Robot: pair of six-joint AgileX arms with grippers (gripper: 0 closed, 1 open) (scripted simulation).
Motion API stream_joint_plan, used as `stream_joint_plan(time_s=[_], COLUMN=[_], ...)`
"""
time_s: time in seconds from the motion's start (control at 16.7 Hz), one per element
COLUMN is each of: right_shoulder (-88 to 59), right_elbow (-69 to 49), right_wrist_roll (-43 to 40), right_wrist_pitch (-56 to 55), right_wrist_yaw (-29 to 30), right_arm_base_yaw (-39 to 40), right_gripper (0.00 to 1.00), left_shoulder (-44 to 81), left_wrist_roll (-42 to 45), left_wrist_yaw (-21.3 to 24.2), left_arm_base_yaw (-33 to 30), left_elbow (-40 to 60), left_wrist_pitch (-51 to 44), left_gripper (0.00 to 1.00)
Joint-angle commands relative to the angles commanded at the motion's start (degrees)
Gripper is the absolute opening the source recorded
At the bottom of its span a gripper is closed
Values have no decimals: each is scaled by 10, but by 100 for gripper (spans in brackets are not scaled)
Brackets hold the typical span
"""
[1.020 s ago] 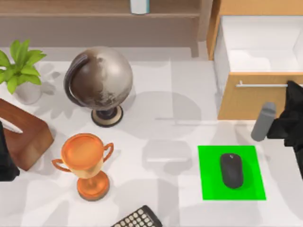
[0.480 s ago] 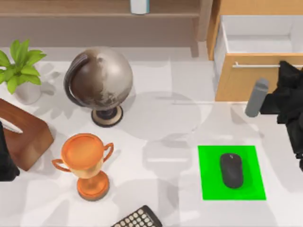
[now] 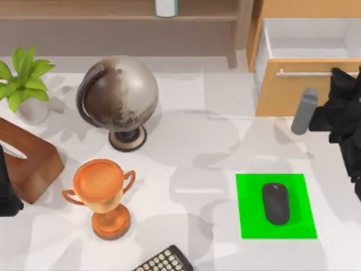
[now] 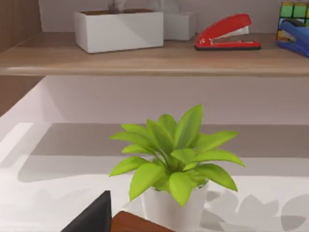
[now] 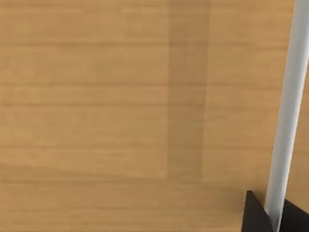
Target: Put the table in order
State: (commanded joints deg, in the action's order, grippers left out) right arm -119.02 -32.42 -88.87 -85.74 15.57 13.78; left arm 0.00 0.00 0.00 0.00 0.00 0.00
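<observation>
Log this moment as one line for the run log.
right gripper: at drawer handle, pushing | drawer: partly open | left arm: parked at table left edge | mouse: on green mat

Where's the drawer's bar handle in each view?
Top view: bar handle lies across the wooden drawer front, upper right, with the right hand at its right end.
Right wrist view: the bar handle is the pale rod close up against the drawer front.
Left wrist view: faces the potted plant; left arm is parked at the top view's left edge.
Shared landmark: the drawer front.
</observation>
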Motion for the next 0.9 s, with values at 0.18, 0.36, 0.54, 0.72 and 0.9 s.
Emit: stream_joint_plan(time_s=[0.18, 0.36, 0.54, 0.72, 0.9], right_shoulder=[-19, -40, -56, -57, -58], right_elbow=[-46, -106, -143, -145, -151], right_wrist_roll=[-1, -1, -1, -1, 1], right_wrist_pitch=[27, 59, 84, 85, 89], right_wrist_yaw=[-8, -18, -25, -25, -24], right_arm_base_yaw=[-7, -17, -24, -25, -24], right_gripper=[0, 0, 0, 0, 0], left_shoulder=[0, 0, 0, 0, 0], left_wrist_roll=[0, 0, 0, 0, 0], left_wrist_yaw=[0, 0, 0, 0, 0], left_arm_base_yaw=[0, 0, 0, 0, 0], left_elbow=[0, 0, 0, 0, 0], left_wrist_pitch=[0, 0, 0, 0, 0], left_gripper=[100, 100, 100, 100, 100])
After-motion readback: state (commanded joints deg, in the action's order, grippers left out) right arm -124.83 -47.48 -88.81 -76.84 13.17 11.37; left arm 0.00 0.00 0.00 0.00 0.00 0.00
